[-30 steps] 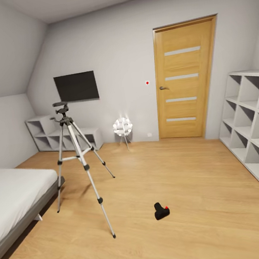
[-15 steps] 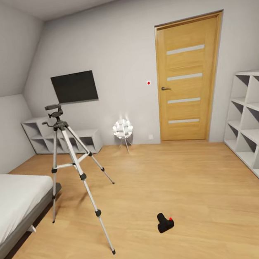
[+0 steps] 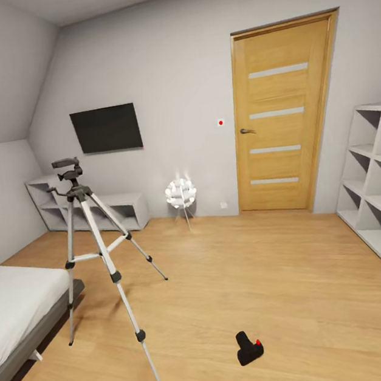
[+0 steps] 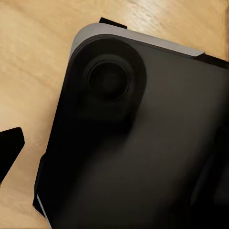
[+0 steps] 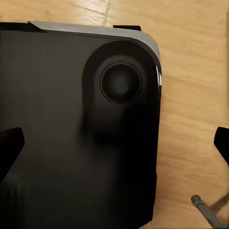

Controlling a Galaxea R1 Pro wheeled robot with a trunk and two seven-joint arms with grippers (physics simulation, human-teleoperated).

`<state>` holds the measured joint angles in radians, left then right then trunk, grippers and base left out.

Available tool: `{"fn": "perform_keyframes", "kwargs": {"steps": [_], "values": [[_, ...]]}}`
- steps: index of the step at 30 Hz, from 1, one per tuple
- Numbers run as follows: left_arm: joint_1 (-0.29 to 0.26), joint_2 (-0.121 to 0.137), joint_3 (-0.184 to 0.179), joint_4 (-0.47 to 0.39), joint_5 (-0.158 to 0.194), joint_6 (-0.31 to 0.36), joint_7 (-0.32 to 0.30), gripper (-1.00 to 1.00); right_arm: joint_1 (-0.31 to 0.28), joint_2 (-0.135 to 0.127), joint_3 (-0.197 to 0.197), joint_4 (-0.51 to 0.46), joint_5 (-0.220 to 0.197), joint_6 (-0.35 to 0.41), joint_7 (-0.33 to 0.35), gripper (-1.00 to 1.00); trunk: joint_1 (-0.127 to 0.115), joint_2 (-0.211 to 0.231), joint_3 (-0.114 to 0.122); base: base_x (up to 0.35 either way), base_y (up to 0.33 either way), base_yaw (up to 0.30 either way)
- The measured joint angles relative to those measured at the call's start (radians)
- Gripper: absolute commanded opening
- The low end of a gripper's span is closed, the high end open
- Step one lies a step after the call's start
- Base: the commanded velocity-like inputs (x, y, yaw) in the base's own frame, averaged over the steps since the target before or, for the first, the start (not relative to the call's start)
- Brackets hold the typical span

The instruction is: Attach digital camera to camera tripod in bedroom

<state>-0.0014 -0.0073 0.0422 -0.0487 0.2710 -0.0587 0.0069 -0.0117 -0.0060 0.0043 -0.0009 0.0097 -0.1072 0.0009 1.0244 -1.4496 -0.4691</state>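
**Status: approach stage, camera not yet picked up**

Head view: camera (image 3: 249,348) lies on the wood floor (image 3: 278,275), near the bottom of the frame, its red dot showing on top; tripod (image 3: 96,254) stands upright on three spread legs beside the bed (image 3: 18,304), well apart from the camera; tripod head carries nothing; a white lamp (image 3: 181,193), a door (image 3: 286,114) and a wall screen (image 3: 106,129) stand beyond. Judgement: nothing of the task is done; pick-up, carry and attachment all remain.

Left wrist view: a dark part of the robot's body (image 4: 138,138) lies over bare floor; one black fingertip (image 4: 9,148) of the left gripper shows at the frame edge; nothing is held; jaw spacing cannot be told.

Right wrist view: right gripper (image 5: 114,143) has a fingertip (image 5: 9,145) at each frame edge, spread wide with nothing between; a silver rod end (image 5: 205,210), perhaps a tripod leg, lies on the floor nearby.
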Motion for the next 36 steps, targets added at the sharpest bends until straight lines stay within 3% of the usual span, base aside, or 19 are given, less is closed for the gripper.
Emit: {"fn": "perform_keyframes", "kwargs": {"steps": [22,36], "values": [[0.001,0.0,0.0,0.0,0.0,0.001,0.0,1.0,0.0,0.004,-0.01,0.0,-0.008,-0.01,-0.003,1.0,0.0,0.0,0.0,0.322,0.001,-0.003],[0.0,-0.003,0.003,0.0,0.0,0.0,0.0,1.0,0.0,0.005,-0.011,0.0,-0.009,-0.011,-0.004,1.0,0.0,0.0,0.0,0.311,0.153,-0.206]]}}
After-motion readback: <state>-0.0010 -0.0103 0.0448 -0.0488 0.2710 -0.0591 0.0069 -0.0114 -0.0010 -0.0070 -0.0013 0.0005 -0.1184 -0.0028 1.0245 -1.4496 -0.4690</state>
